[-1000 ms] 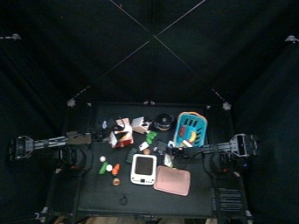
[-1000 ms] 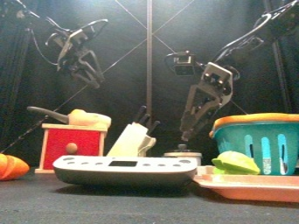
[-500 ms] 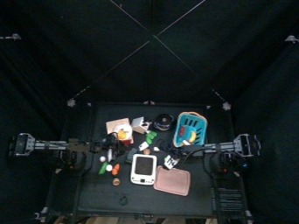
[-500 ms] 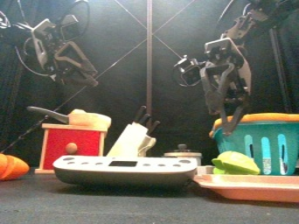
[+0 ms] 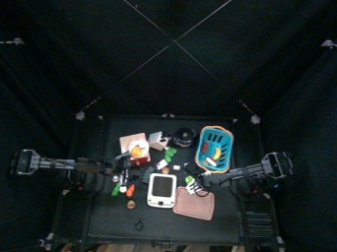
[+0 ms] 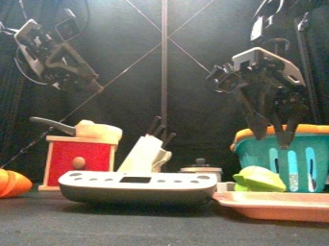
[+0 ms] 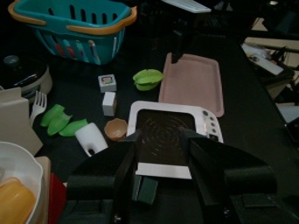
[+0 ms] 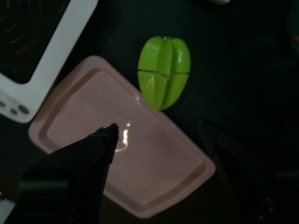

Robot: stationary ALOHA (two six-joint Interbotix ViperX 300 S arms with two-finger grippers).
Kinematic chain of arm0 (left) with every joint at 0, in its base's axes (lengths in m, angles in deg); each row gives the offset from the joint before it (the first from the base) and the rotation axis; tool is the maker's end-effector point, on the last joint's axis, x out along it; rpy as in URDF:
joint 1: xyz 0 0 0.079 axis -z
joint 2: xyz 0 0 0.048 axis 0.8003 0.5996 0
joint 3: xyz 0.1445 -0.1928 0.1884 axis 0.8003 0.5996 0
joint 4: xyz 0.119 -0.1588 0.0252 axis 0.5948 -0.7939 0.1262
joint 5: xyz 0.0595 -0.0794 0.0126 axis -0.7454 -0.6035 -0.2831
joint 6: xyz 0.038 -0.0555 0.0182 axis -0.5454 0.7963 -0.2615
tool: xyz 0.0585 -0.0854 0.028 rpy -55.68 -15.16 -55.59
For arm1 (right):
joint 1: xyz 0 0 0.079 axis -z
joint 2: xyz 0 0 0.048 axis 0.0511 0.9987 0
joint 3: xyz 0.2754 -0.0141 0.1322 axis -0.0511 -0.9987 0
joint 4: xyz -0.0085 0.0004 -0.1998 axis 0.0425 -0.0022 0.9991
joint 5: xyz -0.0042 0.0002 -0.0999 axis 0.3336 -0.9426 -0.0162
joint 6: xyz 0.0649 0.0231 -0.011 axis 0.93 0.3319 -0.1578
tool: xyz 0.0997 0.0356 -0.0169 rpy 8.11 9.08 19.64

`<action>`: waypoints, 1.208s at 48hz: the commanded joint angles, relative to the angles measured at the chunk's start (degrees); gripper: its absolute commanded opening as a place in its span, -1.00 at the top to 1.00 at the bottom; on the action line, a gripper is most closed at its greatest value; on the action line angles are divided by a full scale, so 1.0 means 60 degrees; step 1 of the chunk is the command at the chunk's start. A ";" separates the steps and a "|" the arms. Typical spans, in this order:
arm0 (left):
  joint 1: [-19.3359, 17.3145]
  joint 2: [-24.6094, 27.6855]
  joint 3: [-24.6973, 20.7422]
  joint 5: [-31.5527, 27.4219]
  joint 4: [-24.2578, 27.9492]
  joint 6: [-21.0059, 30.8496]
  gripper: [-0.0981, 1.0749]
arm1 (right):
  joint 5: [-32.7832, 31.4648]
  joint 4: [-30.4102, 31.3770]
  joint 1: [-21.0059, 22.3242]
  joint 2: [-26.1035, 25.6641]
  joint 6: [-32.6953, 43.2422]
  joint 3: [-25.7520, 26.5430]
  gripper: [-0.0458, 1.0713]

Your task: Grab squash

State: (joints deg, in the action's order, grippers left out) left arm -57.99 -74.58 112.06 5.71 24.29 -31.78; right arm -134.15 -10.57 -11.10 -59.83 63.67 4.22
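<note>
Nearest the table's front edge lies the white kitchen scale point(image 6: 139, 184), low and wide, with the pink tray point(image 6: 276, 202) to its right. Just behind the tray's near corner sits the squash point(image 6: 261, 178), a green ridged thing resting on the black table beside the tray and not on it. At the far left edge of the front view an orange piece point(image 6: 12, 182) pokes in.

Seen from my right wrist, the squash point(image 8: 167, 70) lies just off the tray's point(image 8: 128, 162) edge, its ribs running lengthwise, and the scale's corner point(image 8: 41, 61) shows on the other side. My right gripper point(image 8: 158, 140) hangs over the tray with its jaws spread as wide as they go and nothing between them. It does not touch the squash.

Further back stand the red box point(image 6: 83, 159), the knife block point(image 6: 148, 152) and the teal basket point(image 6: 286, 154) with its orange rim. My right gripper point(image 6: 272, 108) hangs in front of that basket.

My left gripper point(image 7: 163, 171) hovers left of the scale point(image 7: 170, 140), jaws parted and holding nothing. From above, the squash point(image 5: 188, 180) lies between scale and basket point(image 5: 215, 146).
</note>
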 commanded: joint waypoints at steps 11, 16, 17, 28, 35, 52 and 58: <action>0.0117 0.0000 0.0103 0.0059 -0.0337 0.0015 -0.50 | 0.0791 0.1567 -0.0146 0.0308 0.0674 -0.0337 -0.92; 0.0117 0.0000 0.0176 0.0059 -0.0513 0.0015 -0.50 | 0.1201 0.1919 -0.0103 0.0498 0.0776 -0.0439 -0.92; 0.0117 0.0000 0.0176 0.0059 -0.0542 0.0015 -0.50 | 0.1274 0.1948 -0.0088 0.0542 0.0791 -0.0454 -0.92; 0.0117 0.0000 0.0249 0.0073 -0.0762 0.0015 -0.50 | 0.1772 0.2139 -0.0073 0.1055 0.0747 -0.0732 -0.92; 0.0117 0.0000 0.0249 0.0059 -0.0762 0.0000 -0.50 | 0.2021 0.2329 -0.0059 0.1289 0.0806 -0.0835 -0.92; 0.0103 0.0029 0.0293 0.0059 -0.0762 0.0000 -0.50 | 0.2490 0.2520 0.0103 0.1421 0.0747 -0.0850 -0.91; 0.0117 0.0029 0.0322 0.0059 -0.0762 0.0000 -0.50 | 0.2505 0.2520 0.0161 0.1421 0.0732 -0.0864 -0.91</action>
State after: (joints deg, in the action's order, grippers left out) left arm -57.38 -74.49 114.52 5.71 19.89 -31.78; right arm -119.30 4.37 -10.58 -50.17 68.15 -1.41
